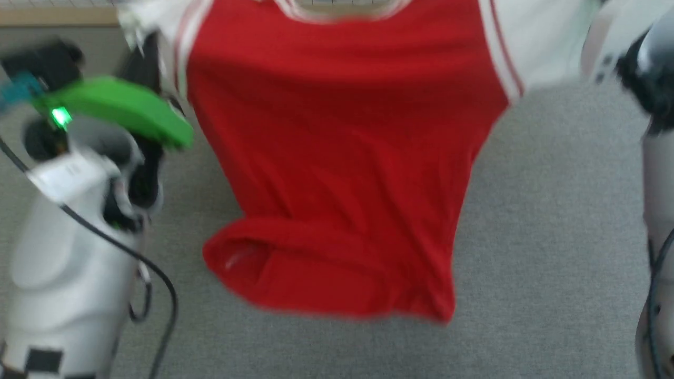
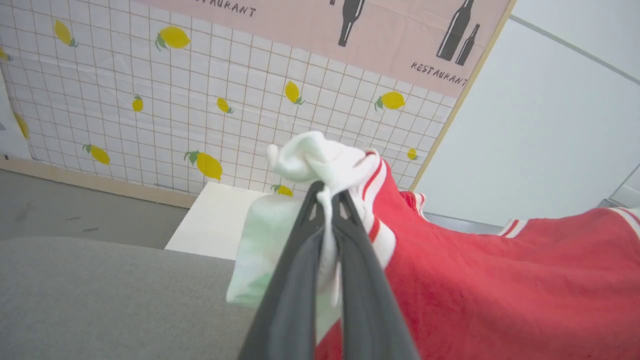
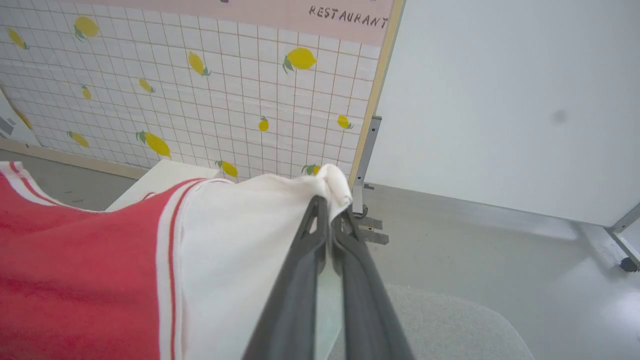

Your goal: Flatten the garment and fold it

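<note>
Firmly, left pincer (image 2: 327, 192) and right pincer (image 3: 330, 206) grip garment (image 1: 342, 158) edges above grey surface (image 1: 553, 221).

Lemon-print tiled wall (image 2: 150, 100), pink restaurant poster (image 2: 300, 25), grey surface (image 1: 553, 221)

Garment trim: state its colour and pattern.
The trim is white with thin red stripes, bordering the red garment. It shows best in the right wrist view.

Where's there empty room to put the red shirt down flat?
The grey surface lies bare between the jersey and the right arm, and below its hem in the head view. The left side is crowded by the left arm and its black cable.
</note>
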Tool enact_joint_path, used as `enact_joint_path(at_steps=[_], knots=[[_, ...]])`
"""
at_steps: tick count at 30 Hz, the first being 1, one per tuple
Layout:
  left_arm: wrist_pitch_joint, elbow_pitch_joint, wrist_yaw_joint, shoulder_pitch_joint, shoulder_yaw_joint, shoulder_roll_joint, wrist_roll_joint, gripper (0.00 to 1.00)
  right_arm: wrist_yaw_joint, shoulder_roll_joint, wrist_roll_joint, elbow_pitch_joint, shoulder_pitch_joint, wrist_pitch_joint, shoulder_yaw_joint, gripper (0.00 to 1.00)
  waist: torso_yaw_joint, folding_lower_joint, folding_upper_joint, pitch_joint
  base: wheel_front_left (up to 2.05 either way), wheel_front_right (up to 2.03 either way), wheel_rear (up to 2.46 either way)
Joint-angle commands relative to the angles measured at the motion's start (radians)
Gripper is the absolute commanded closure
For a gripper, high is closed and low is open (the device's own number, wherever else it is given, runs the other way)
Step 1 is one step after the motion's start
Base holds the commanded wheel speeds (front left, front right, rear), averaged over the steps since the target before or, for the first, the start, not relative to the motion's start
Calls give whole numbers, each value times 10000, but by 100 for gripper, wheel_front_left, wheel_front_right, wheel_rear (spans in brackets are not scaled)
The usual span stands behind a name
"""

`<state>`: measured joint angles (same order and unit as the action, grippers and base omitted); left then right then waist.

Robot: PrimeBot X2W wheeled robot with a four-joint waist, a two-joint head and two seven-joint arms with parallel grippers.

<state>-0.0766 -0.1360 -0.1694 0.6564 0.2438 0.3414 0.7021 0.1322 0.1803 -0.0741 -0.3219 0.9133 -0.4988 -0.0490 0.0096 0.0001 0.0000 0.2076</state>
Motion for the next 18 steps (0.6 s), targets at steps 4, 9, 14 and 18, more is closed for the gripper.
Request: enact_joint_path(at_steps=[4,9,14,18], knots=[[87,-535,-50,2010,-382,111,-102,100,-15,225,281,-75,1807,812,267,100,-333,-1,0,1409,0,0,0],[543,-1214,-171,3897,-880,-60,9,100,-15,317,688,-305,3585,1856,347,100,-341,-1,0,2085,0,0,0],[1146,-1825,-109,5404,-1387,-373,363,100,-15,184,1145,-643,5084,3082,130,100,-338,-1,0,2550,0,0,0],[1548,-2314,91,6043,-1372,-427,295,100,-15,-72,1154,-1045,5759,3982,-150,100,-300,-1,0,2679,0,0,0]])
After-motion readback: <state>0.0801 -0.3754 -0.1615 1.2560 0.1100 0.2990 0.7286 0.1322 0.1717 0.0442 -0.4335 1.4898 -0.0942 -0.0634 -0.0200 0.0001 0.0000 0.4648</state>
